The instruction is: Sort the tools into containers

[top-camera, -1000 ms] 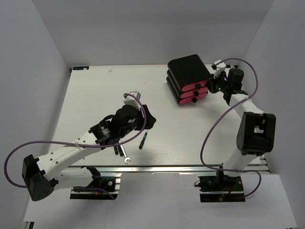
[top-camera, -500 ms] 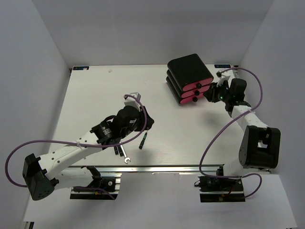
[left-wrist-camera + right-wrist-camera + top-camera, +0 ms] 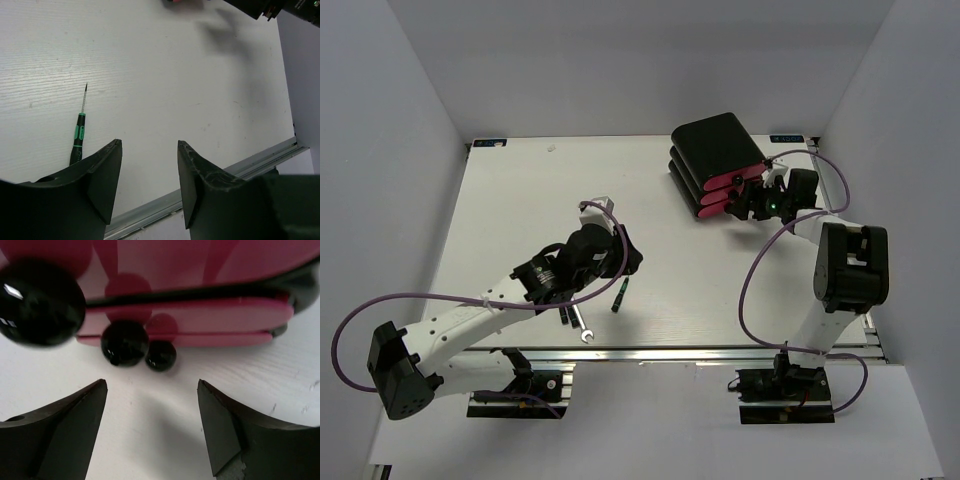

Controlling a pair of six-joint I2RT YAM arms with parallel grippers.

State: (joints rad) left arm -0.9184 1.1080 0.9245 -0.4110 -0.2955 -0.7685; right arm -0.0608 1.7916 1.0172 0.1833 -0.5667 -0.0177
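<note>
The stack of three black drawers [image 3: 716, 150] with pink fronts stands at the back right, all closed. My right gripper [image 3: 746, 204] is open and empty, low on the table right in front of the drawer fronts. The right wrist view shows the pink fronts [image 3: 200, 315] and three black knobs, the nearest [image 3: 40, 302] at upper left; the open gripper [image 3: 151, 383] is a little short of the lower knobs [image 3: 124, 343]. My left gripper [image 3: 631, 258] is open and empty above the table's front middle. A green-handled screwdriver [image 3: 620, 295] lies just beside it, also in the left wrist view [image 3: 78, 136], left of the open gripper [image 3: 149, 144]. A silver wrench [image 3: 583, 331] lies near the front edge.
Another dark screwdriver [image 3: 565, 316] lies partly under the left arm beside the wrench. The metal front rail [image 3: 670, 352] runs along the table's near edge and shows in the left wrist view [image 3: 235, 170]. Grey walls close in both sides.
My right arm has swung its gripper down and leftward, from beside the drawers to right in front of their knobs. The left arm has barely moved.
</note>
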